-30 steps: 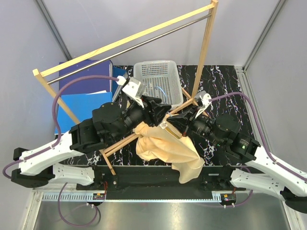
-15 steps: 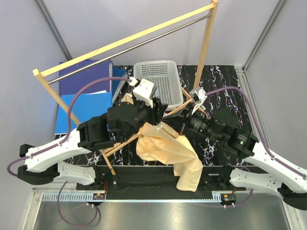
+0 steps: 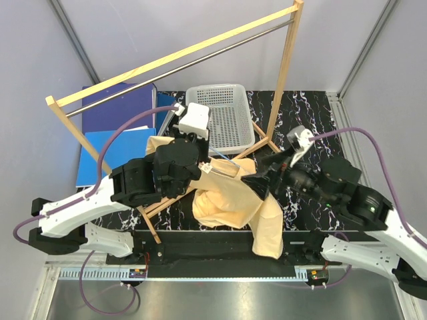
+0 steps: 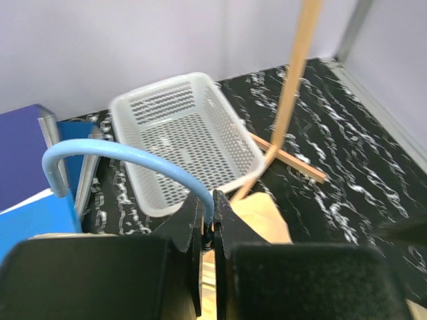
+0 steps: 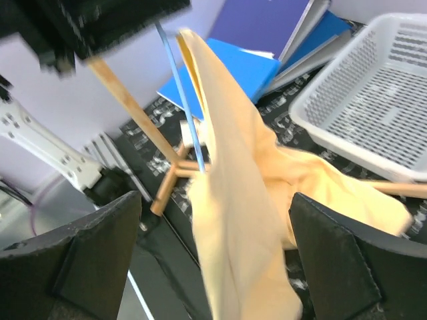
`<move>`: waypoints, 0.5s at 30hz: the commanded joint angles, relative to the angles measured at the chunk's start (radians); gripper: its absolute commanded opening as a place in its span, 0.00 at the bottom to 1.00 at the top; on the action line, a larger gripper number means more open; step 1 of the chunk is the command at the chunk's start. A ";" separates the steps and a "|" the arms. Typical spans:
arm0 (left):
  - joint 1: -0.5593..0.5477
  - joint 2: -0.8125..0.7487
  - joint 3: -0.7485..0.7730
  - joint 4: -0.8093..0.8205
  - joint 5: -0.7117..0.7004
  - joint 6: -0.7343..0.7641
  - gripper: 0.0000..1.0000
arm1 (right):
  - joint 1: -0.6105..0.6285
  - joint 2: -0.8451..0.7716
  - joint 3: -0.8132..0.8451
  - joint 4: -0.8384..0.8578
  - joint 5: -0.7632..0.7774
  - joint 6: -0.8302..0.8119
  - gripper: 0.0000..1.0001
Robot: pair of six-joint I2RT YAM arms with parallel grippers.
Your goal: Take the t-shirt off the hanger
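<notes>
Shows a soft pale peach-orange cloth t-shirt [image 3: 230, 200] slung on a thin light-blue wire hanger [image 4: 120, 148], held up between the two arms, with the lower folds reaching past the near edge of the black marbled table [image 3: 307, 113].

Left gripper [image 4: 208, 217]: pinched together on the hanger's wire just below the hook, carrying the whole load.

Right gripper [image 5: 213, 200]: fingers spread wide, one on each side of the hanging cloth, gripping nothing.

Cloth judged light, limp and not slippery. Likely to bunch and drag along the wire rather than slide freely. Best taken in a thick fold near a shoulder or the hem, then drawn down and away from the hanger. Wire judged thin and springy, apt to twist in a pinch.

Nearby:
- white plastic mesh basket [image 3: 217, 87] just behind the shirt
- blue folders [image 3: 110, 143] at far left
- large wooden rack with metal rod [image 3: 173, 55], with floor rails crossing under the shirt and an upright close to the right arm, the likeliest obstacles to a sideways pull
</notes>
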 commanded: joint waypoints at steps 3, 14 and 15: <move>0.002 -0.042 0.025 0.035 -0.180 0.013 0.00 | -0.002 -0.155 -0.014 -0.213 0.000 -0.141 1.00; 0.002 -0.040 0.046 0.026 -0.306 -0.058 0.00 | -0.003 -0.136 -0.179 -0.142 0.080 -0.041 0.97; 0.002 -0.040 0.046 0.026 -0.318 -0.059 0.00 | -0.003 -0.128 -0.181 -0.138 0.092 -0.038 0.93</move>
